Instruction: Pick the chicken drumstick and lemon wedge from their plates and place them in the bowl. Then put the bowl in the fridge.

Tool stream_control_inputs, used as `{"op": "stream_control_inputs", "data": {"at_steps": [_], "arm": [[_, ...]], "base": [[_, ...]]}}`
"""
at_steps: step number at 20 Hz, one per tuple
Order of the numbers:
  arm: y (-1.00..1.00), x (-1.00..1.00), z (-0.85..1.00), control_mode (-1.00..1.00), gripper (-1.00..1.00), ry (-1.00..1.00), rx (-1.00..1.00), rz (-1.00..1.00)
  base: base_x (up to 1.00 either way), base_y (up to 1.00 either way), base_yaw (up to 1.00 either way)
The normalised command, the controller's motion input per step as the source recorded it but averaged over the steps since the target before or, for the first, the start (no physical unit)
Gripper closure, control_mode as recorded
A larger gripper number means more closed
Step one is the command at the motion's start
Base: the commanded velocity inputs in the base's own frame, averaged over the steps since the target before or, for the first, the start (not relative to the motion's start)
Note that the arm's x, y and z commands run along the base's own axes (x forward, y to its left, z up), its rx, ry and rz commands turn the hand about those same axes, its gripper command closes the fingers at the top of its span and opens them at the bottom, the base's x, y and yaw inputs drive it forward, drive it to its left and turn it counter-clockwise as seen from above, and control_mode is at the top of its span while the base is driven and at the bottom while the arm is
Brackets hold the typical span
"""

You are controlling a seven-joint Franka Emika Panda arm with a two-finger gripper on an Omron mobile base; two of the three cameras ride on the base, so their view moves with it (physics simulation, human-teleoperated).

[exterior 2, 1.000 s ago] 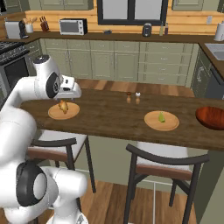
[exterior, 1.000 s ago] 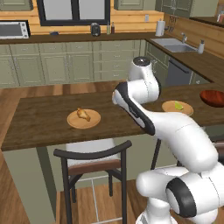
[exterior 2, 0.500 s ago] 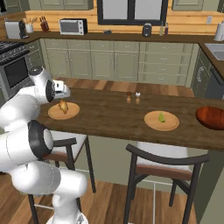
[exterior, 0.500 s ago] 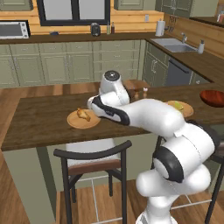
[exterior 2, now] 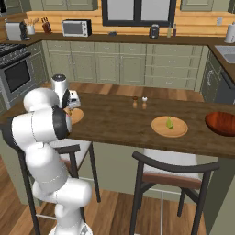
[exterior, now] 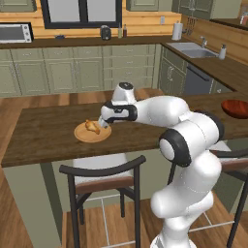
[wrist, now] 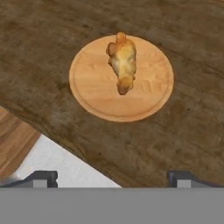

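On the far left of the back counter sits a microwave [exterior: 14, 32], well away from the work. Nearer, a long dark wooden counter [exterior: 43, 140] runs across the room, with a dark-framed stool [exterior: 104, 181] tucked under its near edge below the first plate [exterior: 85, 137]. That tan wooden plate lies flat on the counter and carries the chicken drumstick [exterior: 91, 127], which lies on its side near the plate's middle, one end close to the rim in the hand view. The gripper [exterior: 104, 122] hangs just beside and above the drumstick, jaws spread wide and holding nothing; in the hand view its two dark fingertips [wrist: 43, 177] stand far apart, over the counter's near edge and short of the plate. Nothing lies between them and the chicken. The white arm [exterior: 160, 109] stretches low across the counter from the right and hides the counter behind it in the left base view.

Further right, in the right base view, two small shakers [exterior 2: 139, 101] stand side by side at the counter's far edge, apart from both plates. Beyond them the second plate [exterior 2: 160, 130] holds the lemon wedge [exterior 2: 169, 123] near its centre. A second stool [exterior 2: 174, 176] stands under that part of the counter. At the right end rests the reddish-brown bowl [exterior 2: 221, 124], near the second plate but not touching it. A sink [exterior: 193, 48] sits in the back right corner
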Motion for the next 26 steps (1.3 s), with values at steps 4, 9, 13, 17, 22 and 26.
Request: {"op": "stream_control_inputs", "data": {"at_steps": [4,9,13,17,22,26], "arm": [[0.55,0.58,-0.26,-1.0,-1.0,0.13,-0.03,0.0],[0.29,0.53,-0.2,-1.0,-1.0,0.02,-0.01,0.0],[0.22,0.59,-0.33,-1.0,-1.0,0.02,-0.03,0.0],[0.21,0.48,-0.4,-1.0,-1.0,0.04,-0.04,0.0],[0.05,0.43,-0.52,-1.0,-1.0,0.0,-0.06,0.0],[0.04,0.62,-0.47,-1.0,-1.0,0.0,-0.08,0.0]], "base": [[0.0,0.0,0.0],[0.0,0.0,0.0],[0.0,0.0,0.0],[0.0,0.0,0.0],[0.0,0.0,0.0],[0.0,0.0,0.0]]}}
